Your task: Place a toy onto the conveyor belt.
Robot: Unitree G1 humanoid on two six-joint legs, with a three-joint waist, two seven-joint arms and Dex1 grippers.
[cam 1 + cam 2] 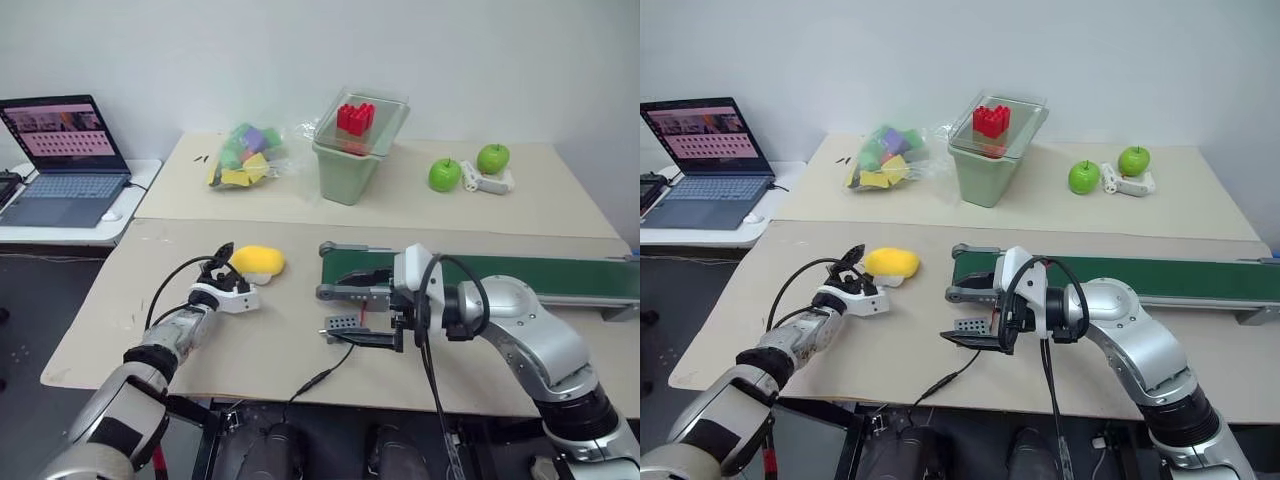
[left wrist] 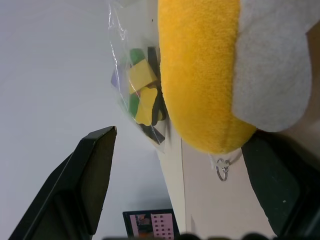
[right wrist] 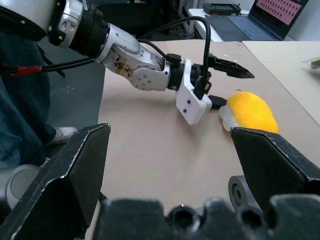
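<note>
Nothing is on the belt (image 1: 560, 275) yet; I've still to grab, carry and drop. The toy (image 1: 258, 262) lies on the table just off the belt's near end. My left gripper (image 1: 232, 268) is wide open and empty, fingers either side of it, possibly brushing it.

Count: 1 yellow toy (image 1: 258, 261), 1 conveyor belt (image 1: 560, 276), 2 green apples (image 1: 445, 175) (image 1: 492, 158), 1 laptop (image 1: 65, 160), 1 green bin (image 1: 352, 160), 1 bag of foam blocks (image 1: 246, 154), 2 grippers (image 1: 232, 262) (image 1: 362, 310).
</note>
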